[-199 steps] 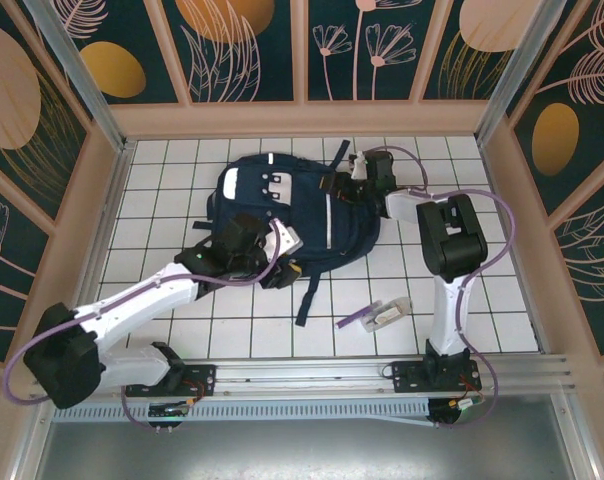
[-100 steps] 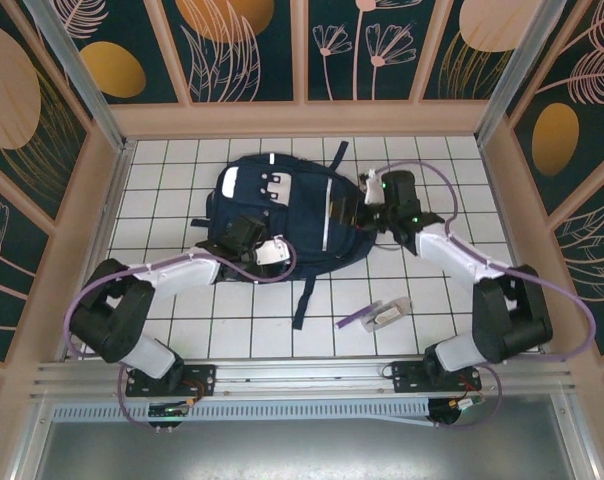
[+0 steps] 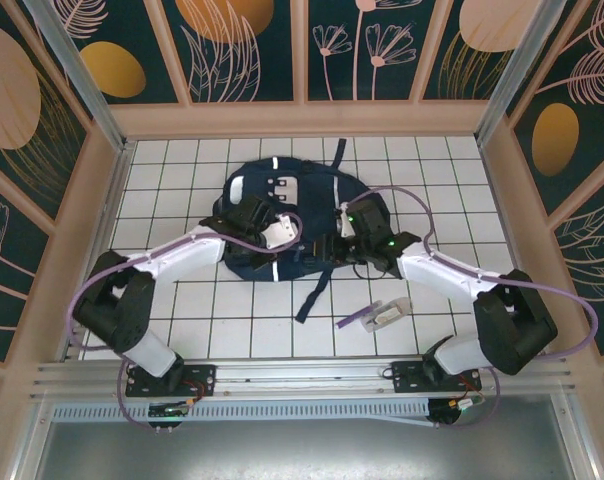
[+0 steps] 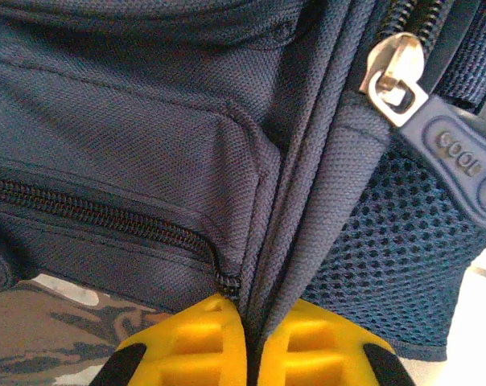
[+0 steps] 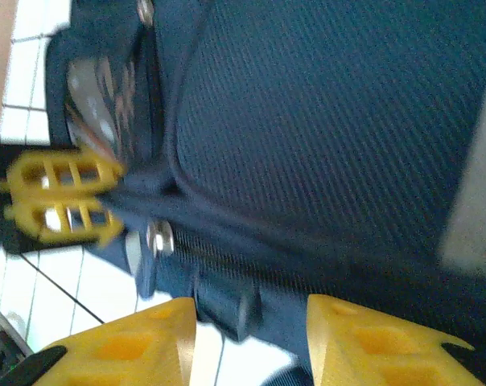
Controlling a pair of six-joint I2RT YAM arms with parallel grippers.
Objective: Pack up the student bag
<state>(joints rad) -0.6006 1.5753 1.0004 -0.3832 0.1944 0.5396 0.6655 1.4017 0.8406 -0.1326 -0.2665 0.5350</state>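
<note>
Two tools meet on the student bag [image 3: 282, 185], which lies bunched on the desk, midway between the side edges and nearer the far edge than the near one. The left tool [image 4: 251, 350] is shut tight on a ridge of the bag's navy fabric, its yellow fingers [image 4: 187, 346] pressed together with the seam standing up between them. The right tool [image 5: 251, 338] has its fingers apart just short of the bag's dark zip band. That view is blurred, so I cannot tell just how far off the band is.

From above, the bag spreads wider from side to side than from far to near. The left tool sits on its left near part and the right tool on its right near part, close together, so neither arm is clearly the nearer. My guess is that the coming move turns on the zip line running between them, so that pulling apart would open the mouth.

Seen from the left wrist, a silver zip pull [image 4: 394, 76] sits just right of the pinched ridge. Seen from above, a dark strap [image 3: 315, 290] trails toward the near edge, and some small loose things [image 3: 380, 315] lie well apart from the bag.
</note>
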